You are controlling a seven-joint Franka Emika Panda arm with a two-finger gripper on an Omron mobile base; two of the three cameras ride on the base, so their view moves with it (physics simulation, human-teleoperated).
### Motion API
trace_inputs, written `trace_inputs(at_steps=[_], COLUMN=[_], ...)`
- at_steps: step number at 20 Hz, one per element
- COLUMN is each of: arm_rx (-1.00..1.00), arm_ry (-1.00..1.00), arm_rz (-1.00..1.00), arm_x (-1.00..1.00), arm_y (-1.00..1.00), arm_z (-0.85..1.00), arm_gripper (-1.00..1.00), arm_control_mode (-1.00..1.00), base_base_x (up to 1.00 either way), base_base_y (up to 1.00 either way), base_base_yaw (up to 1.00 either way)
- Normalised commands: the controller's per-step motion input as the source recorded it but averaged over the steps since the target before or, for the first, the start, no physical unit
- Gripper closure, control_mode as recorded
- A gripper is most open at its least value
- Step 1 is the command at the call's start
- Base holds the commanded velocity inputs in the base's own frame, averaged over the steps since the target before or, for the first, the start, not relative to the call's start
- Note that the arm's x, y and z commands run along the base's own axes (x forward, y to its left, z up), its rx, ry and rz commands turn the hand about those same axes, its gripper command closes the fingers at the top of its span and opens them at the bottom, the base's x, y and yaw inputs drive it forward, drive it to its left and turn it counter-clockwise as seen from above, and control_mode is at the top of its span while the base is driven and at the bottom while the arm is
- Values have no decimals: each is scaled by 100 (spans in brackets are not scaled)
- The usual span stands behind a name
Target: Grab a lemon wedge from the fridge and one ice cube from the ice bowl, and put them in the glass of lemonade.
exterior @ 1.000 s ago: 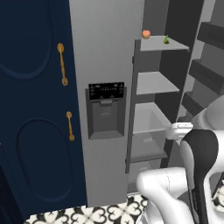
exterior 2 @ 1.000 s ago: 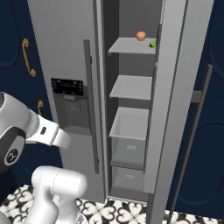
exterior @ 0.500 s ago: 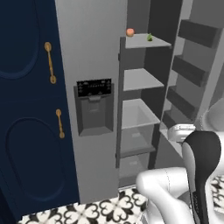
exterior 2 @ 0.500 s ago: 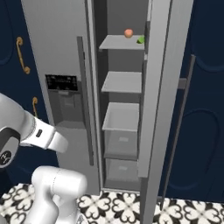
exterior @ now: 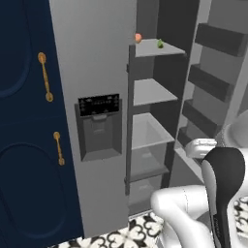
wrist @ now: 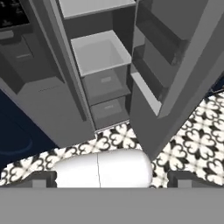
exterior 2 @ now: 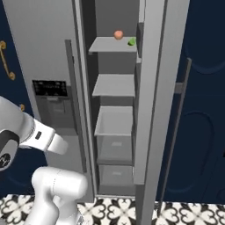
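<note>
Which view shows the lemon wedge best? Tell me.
The right base view: the lemon wedge lies in plain sight on the top shelf of the open fridge, beside an orange fruit. The left base view shows it too, smaller and darker. The hand view looks at the lower shelves and floor.

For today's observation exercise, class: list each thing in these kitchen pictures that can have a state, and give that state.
fridge: right door swung open, left door shut.
lemon wedge: lying on the top shelf, untouched.
orange fruit: resting on the same shelf, apart from the wedge.
drawers: pushed in.
end effector: open, empty.
</note>
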Motion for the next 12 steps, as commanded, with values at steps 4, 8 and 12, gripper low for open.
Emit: trace_inputs(at_steps=[4, 8, 12], arm_rx=[0, 0, 0], arm_ry=[0, 0, 0], arm_rz=[0, 0, 0], arm_x=[0, 0, 0], arm_y=[0, 0, 0], arm_z=[0, 0, 0], arm_gripper=[-100, -100, -100], arm_control_mode=[100, 100, 100], base_base_x=[100, 94, 44], base_base_y=[0, -1, -28], base_base_yaw=[-13, -22, -11])
